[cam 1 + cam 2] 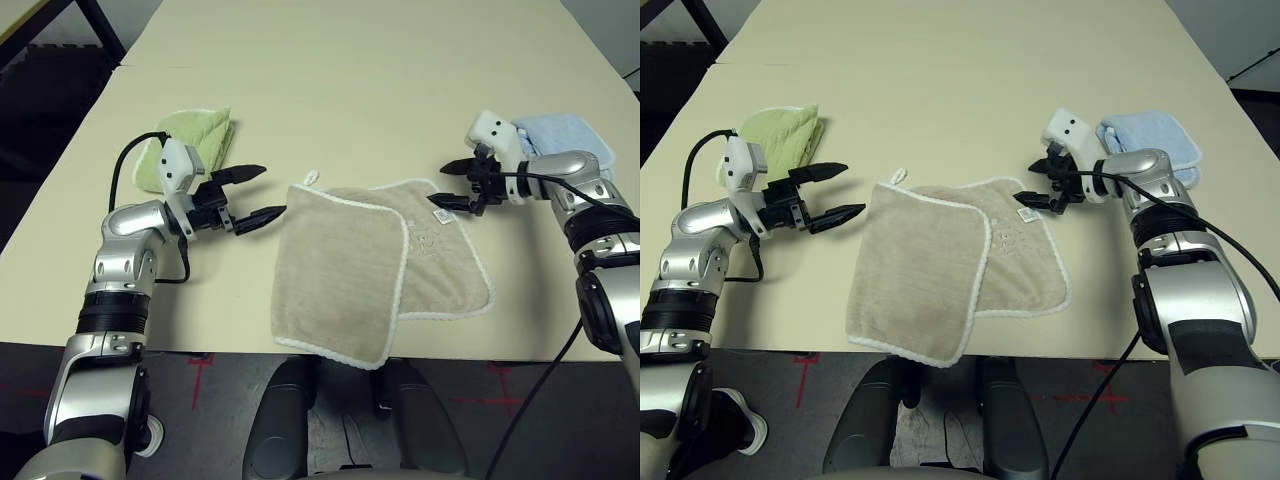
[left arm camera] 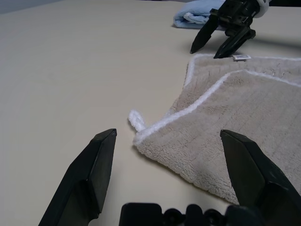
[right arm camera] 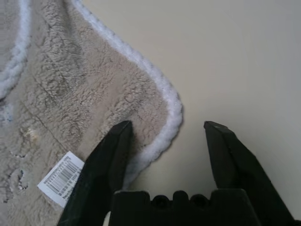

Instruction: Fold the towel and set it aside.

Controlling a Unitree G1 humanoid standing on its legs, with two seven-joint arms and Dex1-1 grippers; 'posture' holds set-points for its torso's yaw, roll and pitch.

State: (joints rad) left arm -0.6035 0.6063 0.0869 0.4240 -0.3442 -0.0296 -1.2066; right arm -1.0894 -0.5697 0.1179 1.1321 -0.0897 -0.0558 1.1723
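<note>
Right wrist view: right gripper (image 3: 167,129) parted astride the towel (image 3: 80,89) corner, left gripper (image 1: 250,195) spread

Bright, even overhead light falls on the cream bench (image 1: 400,90); shadows are soft and faint. The 2 wrist views blur the near black fingers (image 3: 110,155) slightly.

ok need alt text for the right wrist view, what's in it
Two black fingers of the right gripper stand apart over the rounded, white-stitched corner of a beige terry-cloth towel lying on a cream table. One finger is over the cloth, the other over bare table beside the edge. A small white barcode label sits on the towel by the first finger.
</note>
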